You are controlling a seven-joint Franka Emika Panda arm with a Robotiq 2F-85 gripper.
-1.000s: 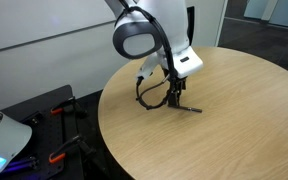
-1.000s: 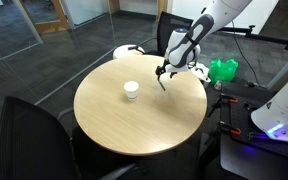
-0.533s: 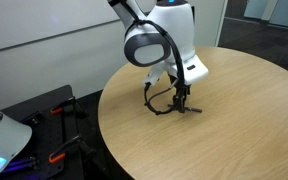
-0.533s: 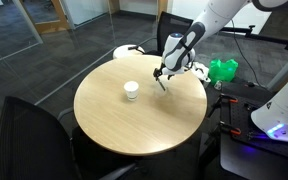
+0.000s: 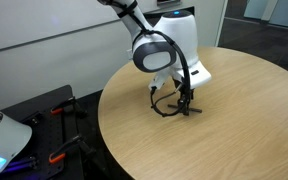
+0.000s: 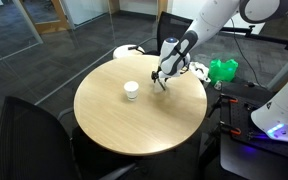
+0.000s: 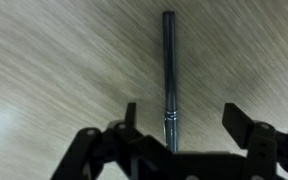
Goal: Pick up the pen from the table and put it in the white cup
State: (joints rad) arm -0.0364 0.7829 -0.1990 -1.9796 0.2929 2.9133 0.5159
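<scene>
The dark pen (image 7: 169, 70) lies flat on the light wood table (image 7: 54, 60). In the wrist view it runs straight away from the gripper (image 7: 180, 116), between the two spread fingers, nearer the left one, touching neither. The gripper is open and low over the table. In an exterior view the gripper (image 5: 185, 105) hovers over the pen (image 5: 191, 109) well in from the table's edge. In an exterior view (image 6: 162, 82) it sits at the far right part of the round table (image 6: 134, 125). The white cup (image 6: 131, 91) stands upright near the table's middle, well left of the gripper.
A black cable loop (image 5: 161, 105) hangs beside the gripper. Dark chairs (image 6: 34, 140) stand around the table. A green object (image 6: 221, 70) and a robot base with blue light (image 6: 279, 125) stand off the table's right side.
The arm has shifted sideways and lowered toward the pen. The pen and the cup have not moved.
</scene>
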